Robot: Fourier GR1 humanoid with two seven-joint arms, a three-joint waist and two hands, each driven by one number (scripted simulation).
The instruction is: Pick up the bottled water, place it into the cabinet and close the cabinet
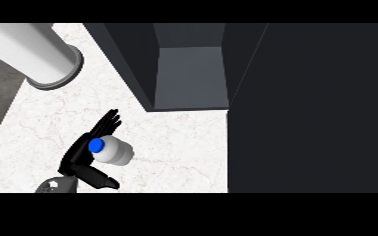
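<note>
The bottled water, white with a blue cap, stands on the marble counter at the lower left. My left hand is against its left side, with the cap end in the gap between the straight fingers, which point up and right, and the thumb, spread out below. The fingers are not curled round the bottle. The dark cabinet stands at the top centre, its grey inside open toward me. Its door is swung open and fills the right side. My right hand does not show.
A large white cylinder with a grey rim lies at the upper left. A dark strip borders the counter at the far left. Bare counter lies between the bottle and the cabinet opening.
</note>
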